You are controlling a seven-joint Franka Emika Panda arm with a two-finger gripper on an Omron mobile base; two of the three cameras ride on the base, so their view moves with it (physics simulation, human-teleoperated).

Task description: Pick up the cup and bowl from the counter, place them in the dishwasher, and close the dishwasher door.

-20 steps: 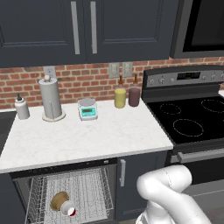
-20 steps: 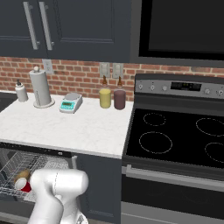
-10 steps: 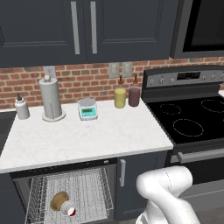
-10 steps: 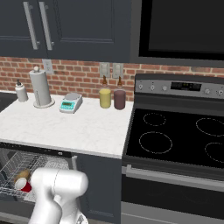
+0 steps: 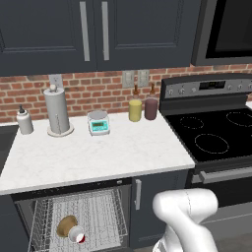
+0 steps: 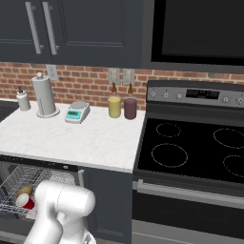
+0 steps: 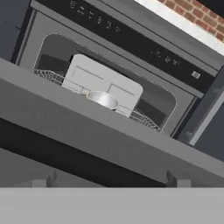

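In the dishwasher (image 5: 78, 221) rack the bowl (image 5: 66, 225) and cup (image 5: 77, 235) lay touching, the worktop (image 5: 98, 152) bare of them. The dishwasher door (image 7: 87, 135) hung partly raised; closing remained, likely by pushing upward. The fingers' spread could not be told.

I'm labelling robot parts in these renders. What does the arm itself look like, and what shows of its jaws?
The arm is glossy white, built of thick rounded segments with a bulbous elbow; no cables are visible. In the hand view, two small grey blocky fingertips rise at the bottom edge.
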